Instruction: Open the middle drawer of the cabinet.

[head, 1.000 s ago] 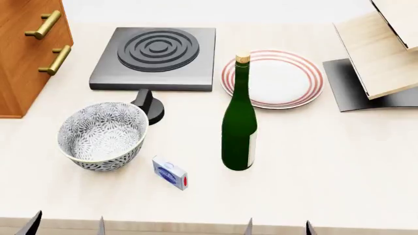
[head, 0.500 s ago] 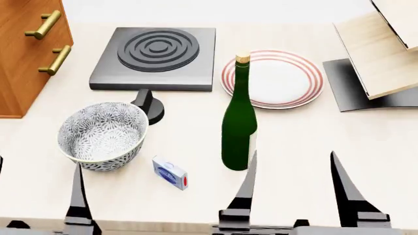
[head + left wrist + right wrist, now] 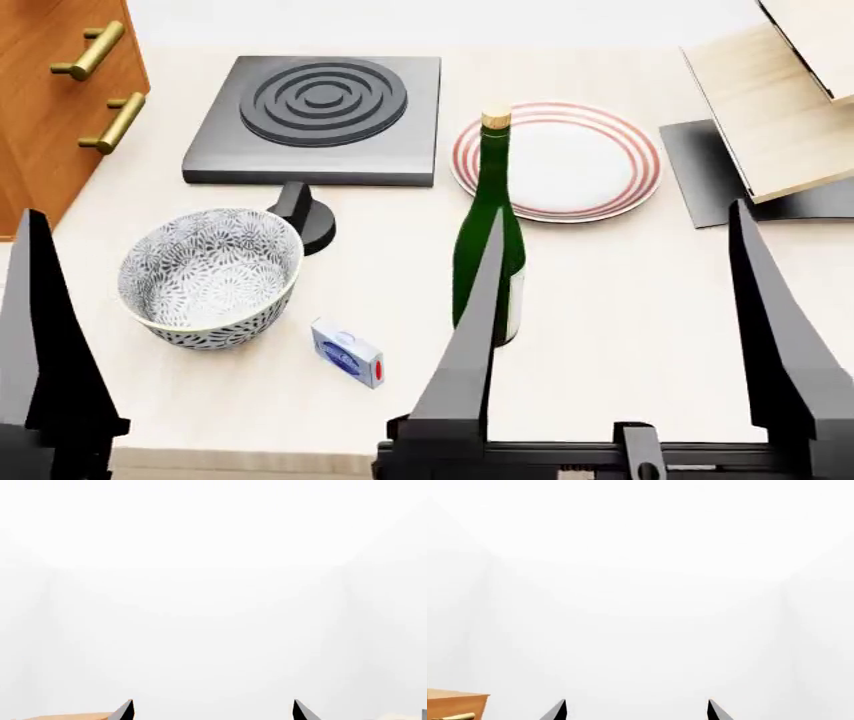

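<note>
Our right claw stands raised at the near edge of the table, its two dark fingers spread wide with nothing between them; one finger rises in front of the green bottle and the other stands further right. Of our left claw we see only one dark finger in the head view, at the left border. In the left wrist view its two fingertips sit well apart against blank white, so that claw is wide and empty too. The right wrist view also shows two separated tips and, at one corner, a bit of orange-brown wood with a brass piece.

The cabinet stands at the far left of the table, well away from both claws. Two brass bar handles show on its front, one above the other; the view cuts off the rest, so we cannot tell which front is the middle drawer. Both visible fronts sit flush.

Beside the cabinet lies a dark hotplate with a black knob at its near side. A patterned bowl sits nearer us, with a small blue-and-white box just beside it. A red-ringed plate lies behind the bottle, and a pale wooden box stands at the far right.
</note>
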You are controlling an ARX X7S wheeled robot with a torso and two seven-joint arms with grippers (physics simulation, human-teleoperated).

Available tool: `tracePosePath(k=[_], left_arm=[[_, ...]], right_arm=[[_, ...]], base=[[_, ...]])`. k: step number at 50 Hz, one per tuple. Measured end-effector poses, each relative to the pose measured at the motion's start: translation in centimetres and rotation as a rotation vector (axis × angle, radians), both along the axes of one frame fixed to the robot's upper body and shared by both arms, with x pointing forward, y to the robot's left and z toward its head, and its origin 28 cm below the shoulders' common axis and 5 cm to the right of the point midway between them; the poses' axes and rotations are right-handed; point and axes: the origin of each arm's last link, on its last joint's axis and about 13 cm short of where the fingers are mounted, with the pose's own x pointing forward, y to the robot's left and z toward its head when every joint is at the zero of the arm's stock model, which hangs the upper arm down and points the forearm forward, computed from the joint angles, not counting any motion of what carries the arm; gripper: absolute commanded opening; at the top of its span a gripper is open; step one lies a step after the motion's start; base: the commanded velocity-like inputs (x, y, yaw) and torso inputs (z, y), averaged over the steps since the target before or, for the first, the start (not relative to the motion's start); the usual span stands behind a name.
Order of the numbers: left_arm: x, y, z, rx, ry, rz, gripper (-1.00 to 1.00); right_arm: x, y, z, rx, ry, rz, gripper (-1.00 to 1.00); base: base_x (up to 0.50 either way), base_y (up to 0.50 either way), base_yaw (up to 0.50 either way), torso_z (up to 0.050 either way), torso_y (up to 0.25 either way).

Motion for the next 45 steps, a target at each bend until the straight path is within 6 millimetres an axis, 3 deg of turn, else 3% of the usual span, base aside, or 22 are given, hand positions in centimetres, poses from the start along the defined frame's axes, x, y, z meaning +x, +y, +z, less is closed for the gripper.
tracePosePath(k=[6, 45], left_arm=[[-0.8, 0.1, 0.5, -0.001, -0.005, -0.002, 1.0], [-1.9, 1.2, 0.7, 0.031, 0.002, 0.106, 1.0]], right_arm=[[-0.3, 0.0, 0.4, 0.0, -0.04, -0.005, 1.0], [-0.8, 0.0, 1.0, -0.009, -0.125, -0.018, 1.0]], base=[[0.08, 0.0, 0.0, 0.0, 0.0], [0.5, 0.0, 0.0, 0.0, 0.0]])
